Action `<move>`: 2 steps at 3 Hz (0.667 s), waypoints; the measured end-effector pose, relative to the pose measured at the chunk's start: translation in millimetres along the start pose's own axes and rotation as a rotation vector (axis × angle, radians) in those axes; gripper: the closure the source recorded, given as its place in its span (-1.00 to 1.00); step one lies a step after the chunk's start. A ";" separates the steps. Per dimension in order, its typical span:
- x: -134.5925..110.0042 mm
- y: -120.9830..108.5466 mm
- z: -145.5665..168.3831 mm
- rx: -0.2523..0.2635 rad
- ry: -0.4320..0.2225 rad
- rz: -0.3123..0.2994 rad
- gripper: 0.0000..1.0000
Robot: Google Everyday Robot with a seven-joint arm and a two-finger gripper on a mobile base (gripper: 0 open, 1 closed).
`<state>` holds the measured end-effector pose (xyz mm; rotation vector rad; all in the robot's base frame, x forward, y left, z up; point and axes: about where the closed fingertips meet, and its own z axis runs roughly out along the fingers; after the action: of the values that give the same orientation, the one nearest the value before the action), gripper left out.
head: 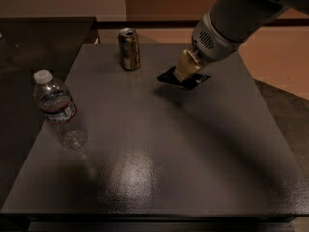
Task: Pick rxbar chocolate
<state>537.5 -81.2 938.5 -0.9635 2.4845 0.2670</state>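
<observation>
The rxbar chocolate (168,76), a flat black glossy bar, hangs level in my gripper (185,74) a little above the dark table (159,153), toward its back right. Its ends stick out on both sides of the tan fingers (186,64). The gripper is shut on the bar's middle, and a shadow lies on the table below it. The white arm comes in from the upper right.
A brown-gold drink can (129,48) stands upright at the back of the table, left of the gripper. A clear water bottle (58,109) with a white cap stands near the left edge. A dark counter (43,37) adjoins on the left.
</observation>
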 end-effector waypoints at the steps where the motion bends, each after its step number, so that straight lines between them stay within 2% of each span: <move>1: -4.5 -4.9 -30.2 0.001 -0.058 -0.051 1.00; 2: -8.2 -5.2 -46.2 -0.007 -0.094 -0.098 1.00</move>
<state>530.4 -95.7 982.8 -1.0482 2.3447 0.2830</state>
